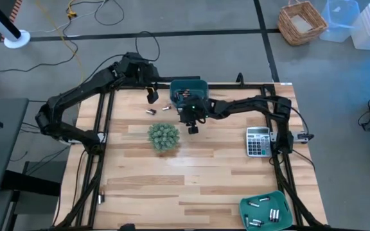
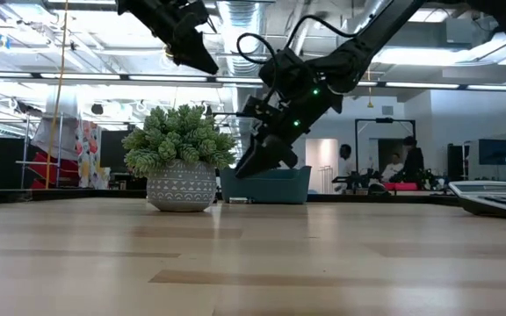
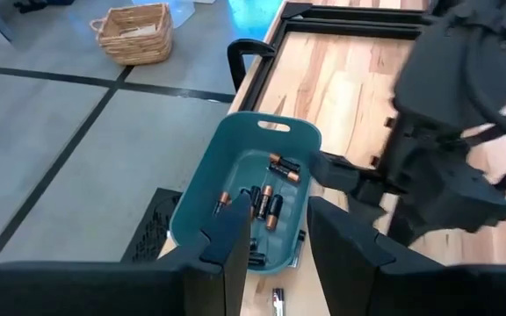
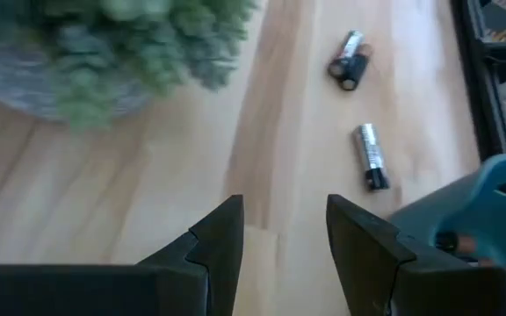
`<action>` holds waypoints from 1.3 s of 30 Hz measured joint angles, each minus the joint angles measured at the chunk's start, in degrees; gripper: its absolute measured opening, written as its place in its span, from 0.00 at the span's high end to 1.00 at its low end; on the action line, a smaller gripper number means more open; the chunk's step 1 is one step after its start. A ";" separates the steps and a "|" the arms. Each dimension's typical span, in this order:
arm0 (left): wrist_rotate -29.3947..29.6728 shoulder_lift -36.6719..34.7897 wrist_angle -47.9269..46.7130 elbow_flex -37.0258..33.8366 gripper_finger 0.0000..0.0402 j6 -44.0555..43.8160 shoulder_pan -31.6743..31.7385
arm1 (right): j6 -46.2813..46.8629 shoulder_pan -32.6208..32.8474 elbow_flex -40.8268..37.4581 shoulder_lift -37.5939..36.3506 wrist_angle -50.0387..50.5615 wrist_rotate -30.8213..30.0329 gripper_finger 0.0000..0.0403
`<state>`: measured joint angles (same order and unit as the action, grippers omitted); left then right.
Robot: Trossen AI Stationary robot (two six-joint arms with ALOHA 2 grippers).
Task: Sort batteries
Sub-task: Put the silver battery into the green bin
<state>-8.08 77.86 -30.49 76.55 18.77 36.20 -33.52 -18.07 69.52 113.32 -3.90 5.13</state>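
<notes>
I have batteries in three places. A few loose ones point(image 4: 369, 155) lie on the bare wood near the table's far edge, just beside the teal bin point(image 1: 189, 90) that stands at the middle of that edge; from the right wrist I see one lying alone and a pair point(image 4: 350, 60) touching each other a little farther off. More batteries point(image 3: 267, 200), dark with copper ends, lie inside that bin. A third group of silvery batteries point(image 1: 266, 209) lies in a second teal tray point(image 1: 249, 206) at the table's near right corner. My right end effector point(image 1: 192, 128) hangs low over the wood between the bin and the potted plant point(image 1: 164, 136), fingers spread with nothing between them, only bare table showing through the gap. My left end effector point(image 1: 151, 97) hovers above the table by the bin's left side; from its wrist I look down into the bin, and its fingers point(image 3: 234, 246) stand apart with nothing held. The plant sits near the middle of the table, closer to the far edge. A grey calculator point(image 1: 257, 141) lies by the right edge. Off the table, on the floor past the far right corner, stands a wicker basket point(image 1: 302, 22).
</notes>
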 joint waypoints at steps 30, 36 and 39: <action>-0.22 0.01 -4.51 -0.02 0.73 -0.36 -0.10 | -5.68 -1.90 12.01 1.05 14.52 3.49 0.55; 0.06 0.01 -4.98 -0.04 0.73 -0.91 0.80 | -8.45 -4.53 22.61 1.25 19.62 11.52 0.55; 0.84 0.01 -6.57 -0.16 0.73 -1.34 2.54 | -8.91 -6.31 26.64 2.09 20.04 13.84 0.55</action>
<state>-7.25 77.87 -37.06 76.40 17.43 38.74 -42.42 -24.38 96.16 115.41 16.14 18.96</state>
